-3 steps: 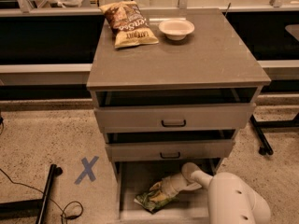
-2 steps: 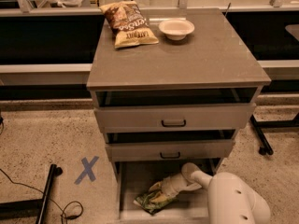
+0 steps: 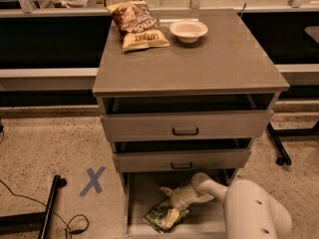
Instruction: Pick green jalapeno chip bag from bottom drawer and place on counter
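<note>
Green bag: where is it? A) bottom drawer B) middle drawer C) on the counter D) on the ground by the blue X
A: the green bag lies on the floor of the open bottom drawer, with the pincer down in that drawer right at the bag; the counter holds a brown bag and a bowl.

view: one camera, set high in front of the cabinet [image 3: 149, 126] | facing: tilted down across the counter [image 3: 214, 59] and three drawer fronts [image 3: 209, 159] | range: near, cabinet fills mid-frame | lower right: my arm [image 3: 249, 213] enters, my gripper [image 3: 172, 203] inside the bottom drawer [image 3: 137, 193]
</note>
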`<move>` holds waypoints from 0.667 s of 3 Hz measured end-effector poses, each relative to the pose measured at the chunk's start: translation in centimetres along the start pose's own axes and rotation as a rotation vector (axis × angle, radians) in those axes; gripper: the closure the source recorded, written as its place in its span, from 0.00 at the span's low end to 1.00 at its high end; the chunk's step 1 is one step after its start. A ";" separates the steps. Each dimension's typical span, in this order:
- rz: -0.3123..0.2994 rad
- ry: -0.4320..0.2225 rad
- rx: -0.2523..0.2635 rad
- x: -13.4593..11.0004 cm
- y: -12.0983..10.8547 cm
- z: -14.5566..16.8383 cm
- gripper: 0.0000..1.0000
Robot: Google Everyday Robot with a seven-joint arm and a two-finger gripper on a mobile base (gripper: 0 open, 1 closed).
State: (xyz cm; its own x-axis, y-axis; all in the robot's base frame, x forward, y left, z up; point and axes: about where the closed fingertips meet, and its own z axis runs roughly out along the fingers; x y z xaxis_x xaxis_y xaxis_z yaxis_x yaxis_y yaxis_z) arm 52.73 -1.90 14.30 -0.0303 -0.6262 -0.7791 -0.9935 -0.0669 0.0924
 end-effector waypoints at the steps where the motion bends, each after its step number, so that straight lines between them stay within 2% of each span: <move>1: -0.045 0.058 0.018 -1.9 0.9 -1.0 0.32; 2: -0.062 0.097 0.031 -1.8 1.3 -1.9 0.35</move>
State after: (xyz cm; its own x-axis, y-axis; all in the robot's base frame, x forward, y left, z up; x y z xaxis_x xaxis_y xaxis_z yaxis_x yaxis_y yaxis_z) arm 51.66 -2.36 17.00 0.0410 -0.6939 -0.7189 -0.9961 -0.0848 0.0250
